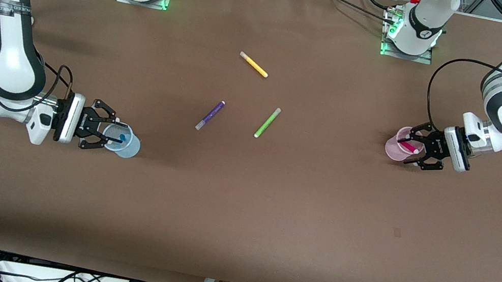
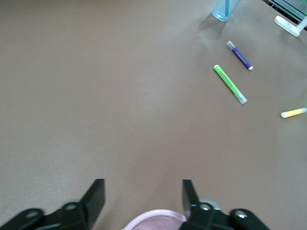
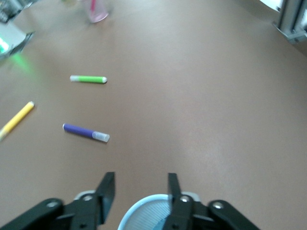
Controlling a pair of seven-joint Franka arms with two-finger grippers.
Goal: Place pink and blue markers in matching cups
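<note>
Illumination is even and diffuse across the brown bench, coming from overhead; no hard glare appears on its matte surface. Soft, short shadows fall beneath the arms, darkest on the bench beside the right arm's upper link. Green indicator lights glow at both arm bases and spill onto their mounting plates. The front view is sharp throughout, with mild darkening along the edge nearest the camera. The left wrist view is sharp. The right wrist view is softer: the yellow marker is smeared, and a green light patch is defocused.
</note>
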